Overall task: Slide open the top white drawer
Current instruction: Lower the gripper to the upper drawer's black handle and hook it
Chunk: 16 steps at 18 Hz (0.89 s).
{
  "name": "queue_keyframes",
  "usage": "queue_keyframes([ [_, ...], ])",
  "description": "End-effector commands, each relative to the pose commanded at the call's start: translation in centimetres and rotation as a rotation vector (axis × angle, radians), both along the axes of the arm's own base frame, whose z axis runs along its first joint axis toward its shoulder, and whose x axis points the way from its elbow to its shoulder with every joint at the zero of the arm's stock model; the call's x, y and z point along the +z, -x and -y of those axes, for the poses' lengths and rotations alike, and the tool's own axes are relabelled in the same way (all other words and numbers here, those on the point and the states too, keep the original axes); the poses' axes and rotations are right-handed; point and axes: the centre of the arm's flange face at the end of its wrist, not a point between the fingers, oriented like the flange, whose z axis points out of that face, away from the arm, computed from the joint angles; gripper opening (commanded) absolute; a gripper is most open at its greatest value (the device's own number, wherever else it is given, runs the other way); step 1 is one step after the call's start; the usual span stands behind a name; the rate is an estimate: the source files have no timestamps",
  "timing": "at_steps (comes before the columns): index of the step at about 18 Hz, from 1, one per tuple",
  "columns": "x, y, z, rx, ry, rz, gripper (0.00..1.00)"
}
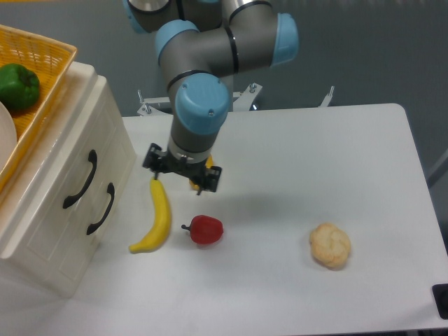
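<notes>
Top drawer (66, 178), closed, at left of counter (336, 161); tool (181, 168) (jaws apart, empty) hovered over banana (157, 217) and yellow pepper (208, 164), well above both, but risking hooking the lower handle (101, 208).

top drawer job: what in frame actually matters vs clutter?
Matters: top white drawer, shut; its black handle; gripper, above the table, not yet at the handle.

Clutter: lower drawer, banana, red pepper, yellow pepper mostly hidden behind the gripper, bread roll, yellow wicker basket with green pepper.
</notes>
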Motion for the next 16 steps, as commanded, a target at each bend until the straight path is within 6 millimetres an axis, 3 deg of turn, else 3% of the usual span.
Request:
queue_keyframes([
  [16, 0.8, -4.5, -2.5, 0.029, -0.043, 0.079, 1.0],
])
